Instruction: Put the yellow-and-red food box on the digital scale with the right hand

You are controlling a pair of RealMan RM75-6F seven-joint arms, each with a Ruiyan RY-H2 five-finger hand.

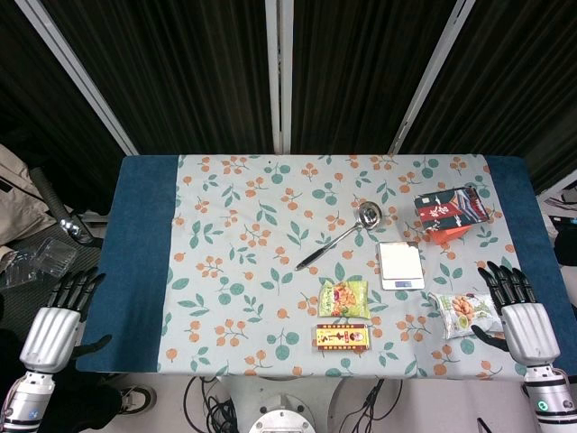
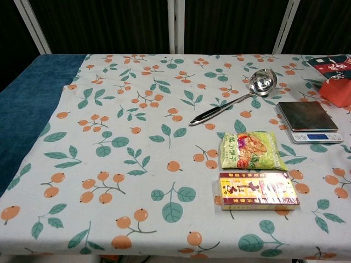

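Because the right robot hand (image 1: 521, 317) waits released at the bench's right edge, reaching left for the yellow-and-red food box (image 1: 343, 336) could snag the near snack bag (image 1: 468, 312) or nudge the digital scale (image 1: 400, 265).

1. This looks like a robot test lab, not a home: black curtains (image 1: 180, 72) with white poles (image 1: 278, 72) close off the back.
2. The counter (image 1: 140, 271) wears a blue cover and a leaf-print cloth (image 1: 252, 271), staged with packets.
3. Loose cables (image 1: 207, 397) hang beneath the front edge.
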